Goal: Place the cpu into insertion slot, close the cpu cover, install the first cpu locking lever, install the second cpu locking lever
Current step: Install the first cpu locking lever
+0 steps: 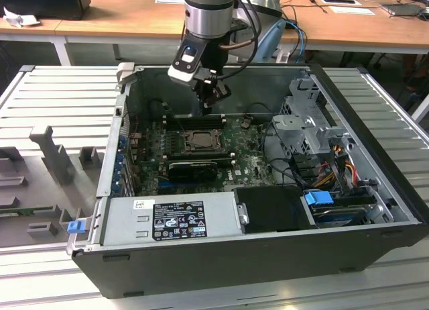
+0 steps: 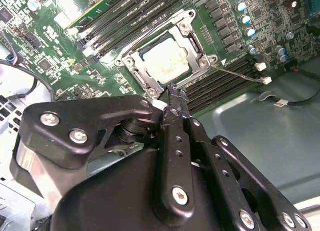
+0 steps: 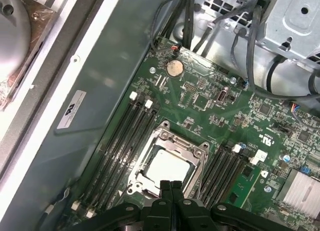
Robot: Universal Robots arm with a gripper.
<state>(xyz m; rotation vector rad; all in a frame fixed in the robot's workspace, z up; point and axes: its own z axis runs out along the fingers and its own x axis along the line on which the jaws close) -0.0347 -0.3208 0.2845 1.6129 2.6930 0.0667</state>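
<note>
Closest to the lens, the gripper (image 2: 175, 97) has its two black fingers pressed together with nothing between them. The joined tip sits at one corner of the insertion slot (image 2: 146, 50); whether it touches metal there cannot be told. Inside the slot lies the cpu (image 3: 167, 167), silver face up and flat. The cpu cover (image 3: 184, 142) looks folded down around it, framing the chip on all sides. From another corner of the slot a thin metal rod (image 2: 240, 73), probably a locking lever, angles out over the memory slots (image 3: 120, 151) that flank the slot on two sides. In the exterior view the arm hangs over the slot, with the ridged black memory slots (image 1: 191, 169) just beside it inside the open computer case (image 1: 375, 189).

The risk appears to lie in aim. A closed tip that lands slightly inward would bear on the cover or the chip rather than a lever. It could scratch the lid or slip off the thin rod into the memory clips.
</note>
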